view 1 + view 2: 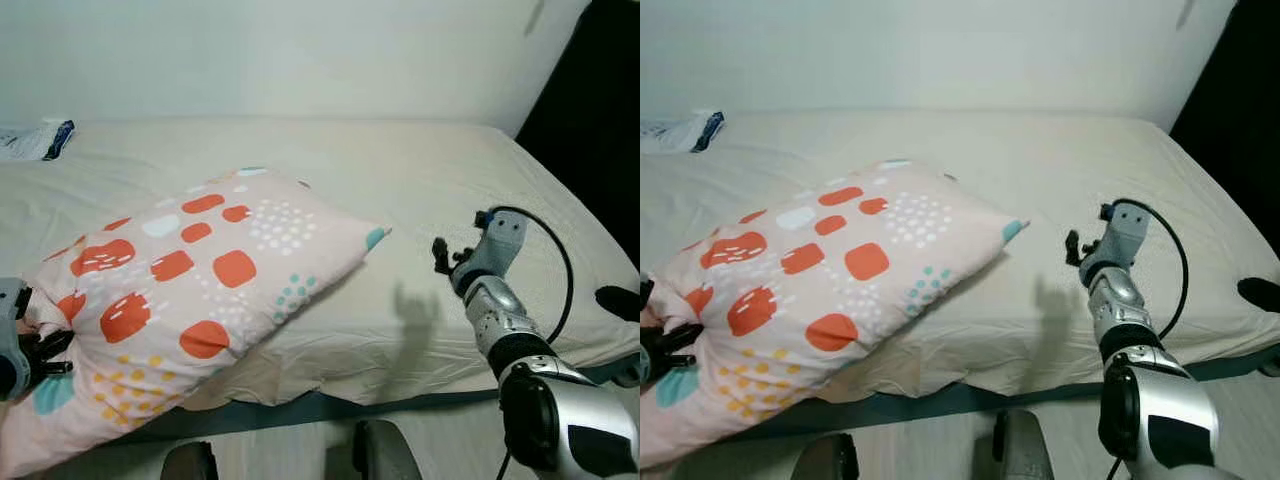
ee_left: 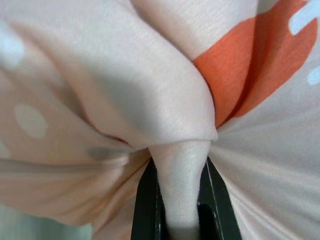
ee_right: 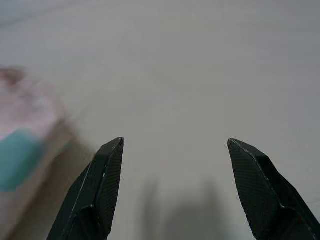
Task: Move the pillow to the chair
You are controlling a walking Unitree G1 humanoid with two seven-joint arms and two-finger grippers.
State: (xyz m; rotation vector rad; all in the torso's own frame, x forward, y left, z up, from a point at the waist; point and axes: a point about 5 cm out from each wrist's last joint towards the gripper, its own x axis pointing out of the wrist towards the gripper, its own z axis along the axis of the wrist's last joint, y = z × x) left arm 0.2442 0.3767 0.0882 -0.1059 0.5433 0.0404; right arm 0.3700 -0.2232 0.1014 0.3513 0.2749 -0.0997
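A pale pink pillow (image 1: 200, 270) with orange blobs, white dots and teal marks lies tilted across the front left part of the bed, its lower end hanging past the mattress edge. My left gripper (image 1: 45, 352) is at the pillow's lower left corner, shut on a pinched fold of its fabric (image 2: 180, 180). My right gripper (image 1: 440, 256) is raised above the bed's right side, well clear of the pillow's teal-tipped corner (image 1: 375, 238). Its two fingers (image 3: 102, 185) stand wide open with nothing between them.
The cream bed (image 1: 430, 170) runs back to a white wall. A white and blue packet (image 1: 35, 140) lies at the far left of the bed. A dark gap (image 1: 590, 100) lies beyond the bed's right side. The mattress front edge (image 1: 400, 400) is close below me.
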